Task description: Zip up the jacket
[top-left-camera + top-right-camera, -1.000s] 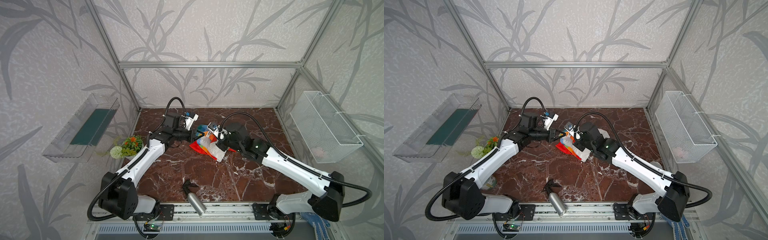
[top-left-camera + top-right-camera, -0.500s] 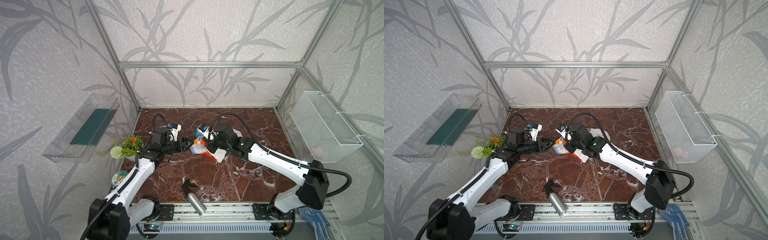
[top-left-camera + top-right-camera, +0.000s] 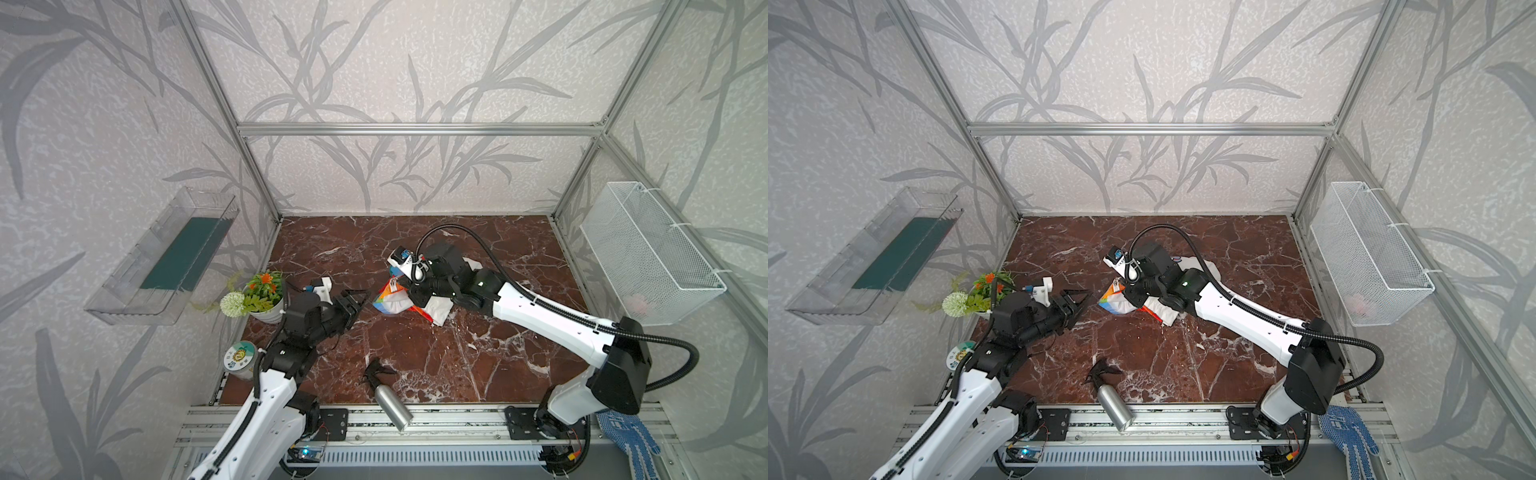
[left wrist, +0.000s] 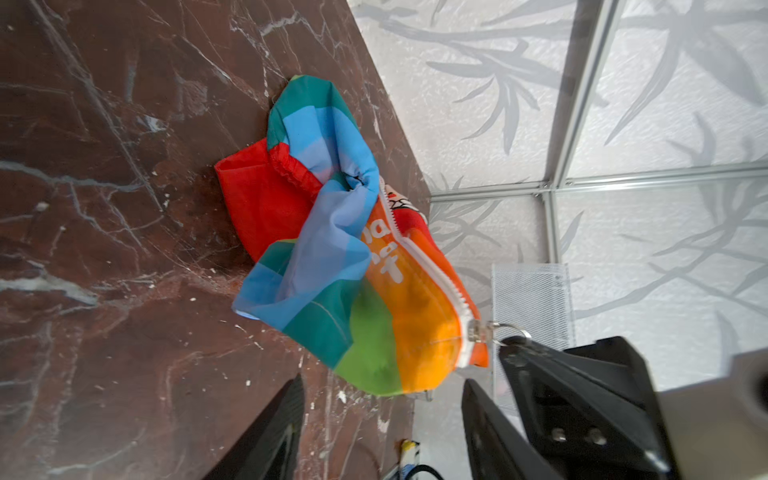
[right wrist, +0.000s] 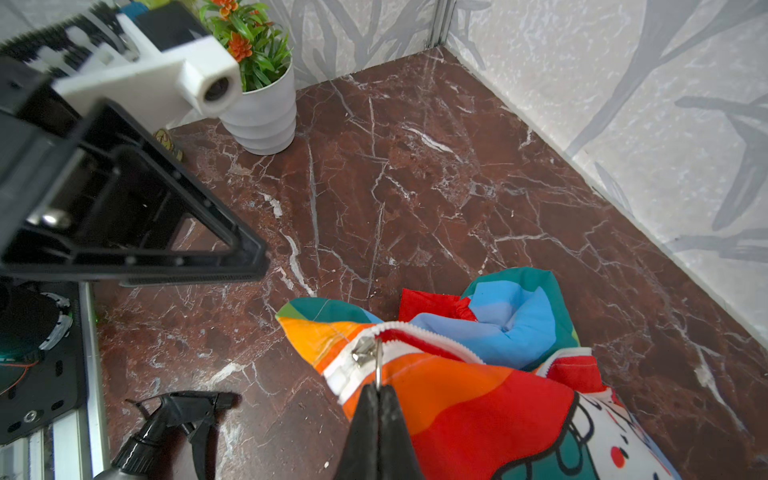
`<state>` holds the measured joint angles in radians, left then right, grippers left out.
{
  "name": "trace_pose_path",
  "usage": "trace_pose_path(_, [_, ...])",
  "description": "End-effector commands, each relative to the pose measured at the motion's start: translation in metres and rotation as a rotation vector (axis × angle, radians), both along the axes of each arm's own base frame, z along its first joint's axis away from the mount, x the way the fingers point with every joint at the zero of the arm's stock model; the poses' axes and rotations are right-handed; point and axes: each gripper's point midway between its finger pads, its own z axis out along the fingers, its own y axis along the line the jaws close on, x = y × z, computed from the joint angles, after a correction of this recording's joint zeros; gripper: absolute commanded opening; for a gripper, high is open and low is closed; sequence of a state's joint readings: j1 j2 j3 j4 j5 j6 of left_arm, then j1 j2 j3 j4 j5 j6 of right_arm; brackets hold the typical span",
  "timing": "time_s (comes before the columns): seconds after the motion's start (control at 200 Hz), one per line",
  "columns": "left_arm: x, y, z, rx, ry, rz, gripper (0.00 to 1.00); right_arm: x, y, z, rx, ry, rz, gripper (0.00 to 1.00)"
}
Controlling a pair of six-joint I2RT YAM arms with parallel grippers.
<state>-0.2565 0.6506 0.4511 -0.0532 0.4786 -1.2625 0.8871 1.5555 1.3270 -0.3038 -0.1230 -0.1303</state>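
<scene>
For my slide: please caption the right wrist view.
Right fingers, shut, pinch the jacket's zipper ring; left fingers hover nearby, apart from it.

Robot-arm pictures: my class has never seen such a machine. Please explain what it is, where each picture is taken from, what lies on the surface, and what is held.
These are two white-and-black robot arms, each ending in a two-fingered gripper. Two pictures look down from a camera head above; two come from cameras on the arms' wrists. On the dark red marble tabletop are a small crumpled rainbow-striped jacket, a white pot of flowers and a silver spray bottle with a black trigger. The right gripper is shut on the metal ring of the jacket's zipper pull. The left gripper is open, empty, beside the jacket.
</scene>
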Motion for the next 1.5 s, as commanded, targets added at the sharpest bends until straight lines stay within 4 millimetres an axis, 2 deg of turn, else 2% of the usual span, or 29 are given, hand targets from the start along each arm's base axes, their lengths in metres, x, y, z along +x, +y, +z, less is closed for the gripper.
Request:
trace_pose_path(0.0, [-0.005, 0.001, 0.009, -0.143, 0.07, 0.077, 0.64, -0.013, 0.003, -0.008, 0.008, 0.034, 0.026, 0.0])
trace_pose_path(0.08, [-0.005, -0.008, 0.003, -0.243, 0.112, 0.095, 0.65, -0.016, 0.002, -0.011, 0.005, 0.04, 0.029, 0.0])
trace_pose_path(0.15, [-0.002, -0.018, 0.009, -0.315, 0.091, 0.092, 0.65, -0.019, 0.001, -0.013, 0.008, 0.038, 0.031, 0.0])
trace_pose_path(0.25, [-0.006, -0.032, 0.017, -0.256, 0.095, 0.066, 0.65, -0.021, 0.001, -0.012, 0.027, 0.03, 0.031, 0.0])
trace_pose_path(0.345, [-0.009, -0.033, 0.017, -0.212, 0.101, 0.089, 0.65, -0.021, 0.0, -0.011, 0.033, 0.021, 0.032, 0.0])
trace_pose_path(0.51, [-0.009, -0.045, 0.017, -0.258, 0.076, 0.097, 0.64, -0.021, 0.005, -0.006, 0.042, 0.014, 0.054, 0.0])
trace_pose_path(0.785, [-0.017, -0.065, -0.003, -0.288, 0.059, 0.089, 0.6, -0.018, 0.015, 0.001, 0.061, -0.001, 0.079, 0.0])
trace_pose_path(0.91, [-0.017, -0.061, -0.011, -0.291, 0.031, 0.129, 0.52, -0.019, 0.015, 0.005, 0.063, -0.008, 0.089, 0.0])
trace_pose_path(1.03, [-0.009, -0.057, 0.001, -0.312, -0.031, 0.161, 0.47, -0.021, 0.012, 0.008, 0.06, -0.011, 0.093, 0.0])
trace_pose_path(1.215, [-0.003, -0.079, 0.018, -0.361, -0.07, 0.077, 0.43, -0.025, 0.009, 0.008, 0.057, 0.005, 0.095, 0.0])
trace_pose_path(1.315, [0.0, -0.088, 0.019, -0.368, -0.071, 0.05, 0.4, -0.026, 0.007, 0.008, 0.054, 0.006, 0.095, 0.0])
trace_pose_path(1.445, [0.004, -0.09, 0.021, -0.353, -0.089, 0.045, 0.4, -0.026, 0.005, 0.011, 0.052, -0.004, 0.091, 0.0])
trace_pose_path(1.495, [0.004, -0.092, 0.021, -0.33, -0.092, 0.033, 0.37, -0.026, 0.005, 0.012, 0.054, -0.005, 0.09, 0.0])
